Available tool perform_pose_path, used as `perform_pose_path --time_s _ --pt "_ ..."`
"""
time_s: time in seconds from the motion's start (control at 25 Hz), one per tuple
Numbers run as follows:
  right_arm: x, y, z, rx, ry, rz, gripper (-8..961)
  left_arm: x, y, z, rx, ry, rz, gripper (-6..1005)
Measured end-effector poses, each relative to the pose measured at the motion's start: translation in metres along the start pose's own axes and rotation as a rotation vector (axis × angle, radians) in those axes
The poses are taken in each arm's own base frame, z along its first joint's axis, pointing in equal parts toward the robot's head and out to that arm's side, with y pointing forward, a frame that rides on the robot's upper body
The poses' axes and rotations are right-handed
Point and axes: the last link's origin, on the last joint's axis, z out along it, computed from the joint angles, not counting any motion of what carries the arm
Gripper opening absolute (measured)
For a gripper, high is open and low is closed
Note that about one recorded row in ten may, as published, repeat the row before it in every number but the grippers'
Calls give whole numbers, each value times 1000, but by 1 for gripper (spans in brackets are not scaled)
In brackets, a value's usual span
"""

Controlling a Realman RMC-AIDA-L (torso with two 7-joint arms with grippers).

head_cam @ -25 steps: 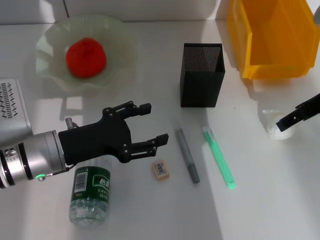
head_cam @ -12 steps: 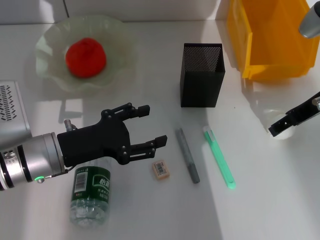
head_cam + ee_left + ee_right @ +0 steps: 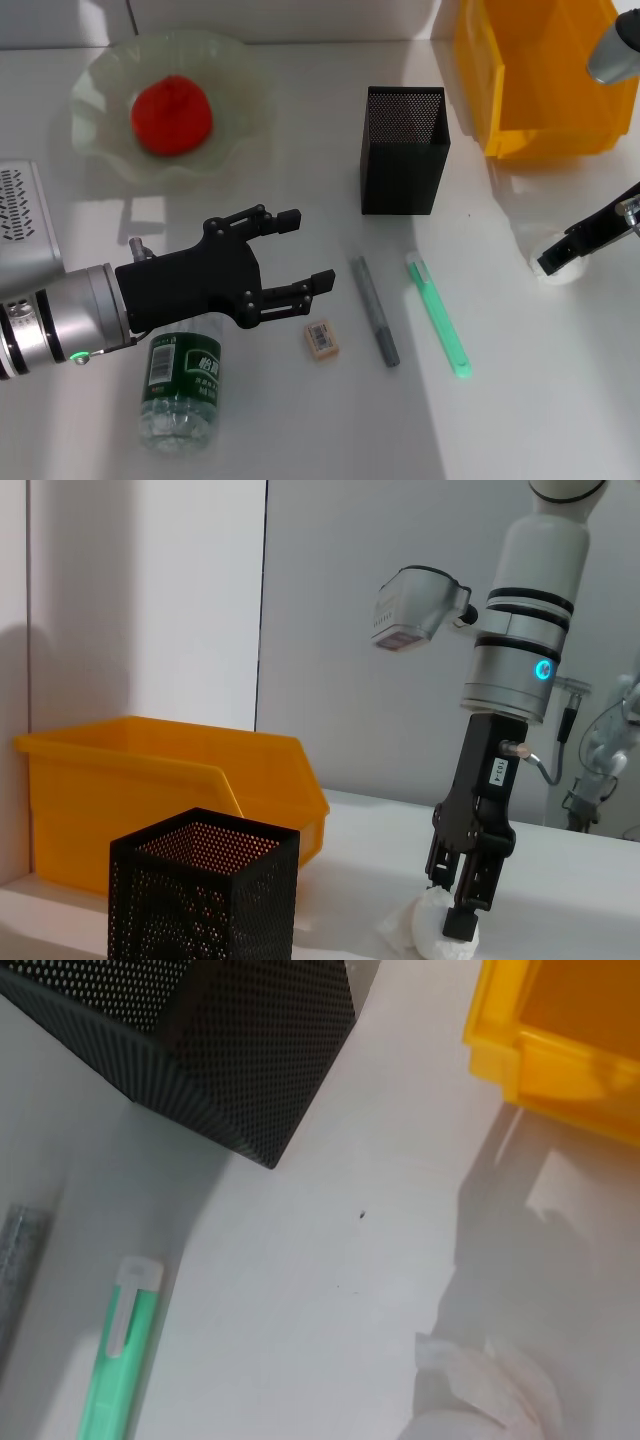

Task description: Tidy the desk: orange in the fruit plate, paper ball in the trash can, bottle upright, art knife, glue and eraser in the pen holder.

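The orange [image 3: 170,115] lies in the pale-green fruit plate [image 3: 92,88] at the back left. The bottle [image 3: 182,385] lies on its side at the front left, partly under my left arm. My left gripper [image 3: 308,248] hovers open above the desk, just behind the tan eraser [image 3: 321,338]. A grey glue stick [image 3: 374,310] and the green art knife [image 3: 438,312] lie in front of the black mesh pen holder [image 3: 403,150]. My right gripper [image 3: 557,257] is down at the white paper ball [image 3: 556,270], seen in the left wrist view too [image 3: 432,932], in front of the yellow trash can [image 3: 545,80].
My left arm's silver wrist camera shows at the left edge. A white wall runs behind the desk. The right wrist view shows the pen holder [image 3: 230,1040], the art knife [image 3: 115,1360] and the paper ball [image 3: 490,1400].
My right gripper has moved a little down and leftward onto the paper ball. The left arm has barely moved.
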Motion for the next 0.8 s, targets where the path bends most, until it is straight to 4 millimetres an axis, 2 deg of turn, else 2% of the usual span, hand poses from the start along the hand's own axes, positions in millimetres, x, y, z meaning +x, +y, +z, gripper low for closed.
perform_pose_path --time_s 0.12,0.24,0.48,0.64,0.72,0.8 --pt "-1 0 1 3 0 -4 715 0 0 0 0 0 0 809" --pt "-1 -1 -1 8 -7 -6 542 0 0 0 0 0 0 808" --pt "-3 -1 -14 21 -38 -11 522 0 0 0 0 0 0 809" --pt "-8 0 -33 44 -77 -32 516 -1 0 0 1 0 -1 809" --pt "-13 -1 -52 71 -135 -35 515 0 0 0 1 0 0 809" --pt "-15 -2 -59 82 -157 -33 514 0 0 0 0 0 0 809"
